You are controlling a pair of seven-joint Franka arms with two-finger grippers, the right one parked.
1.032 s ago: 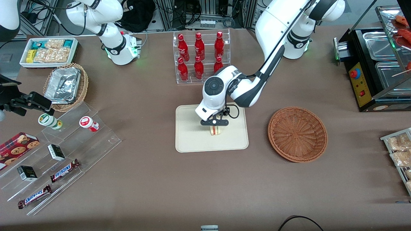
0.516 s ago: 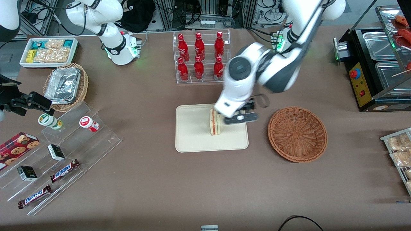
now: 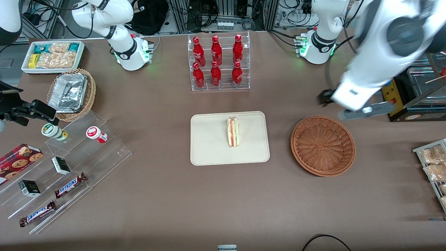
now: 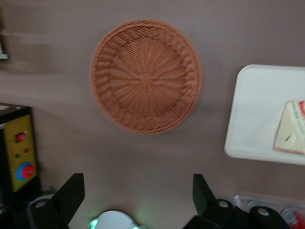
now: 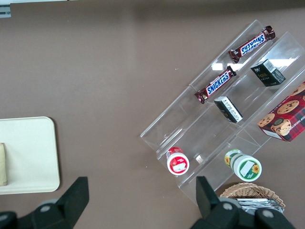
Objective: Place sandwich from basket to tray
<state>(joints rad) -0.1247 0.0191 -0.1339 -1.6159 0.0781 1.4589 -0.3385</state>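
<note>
Brown tabletop below: my sandwich (image 3: 233, 131) rests on the tray (image 3: 209, 153); my gripper (image 4: 138, 200) hangs spread wide, holding nothing, above the basket (image 3: 323, 145).

Bright, even overhead light, only soft shadows. Heavy motion blur on the gripper (image 3: 366, 111) up front; wrist shot of the basket (image 4: 146, 75) pretty soft too.

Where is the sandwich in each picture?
Front view: the sandwich lies on the tray, nothing touching it.
Left wrist view: the sandwich shows at the picture's edge, partly cut off; the open end effector is high above the table.
Right wrist view: only a sliver.
Shared landmark: the tray.
</note>
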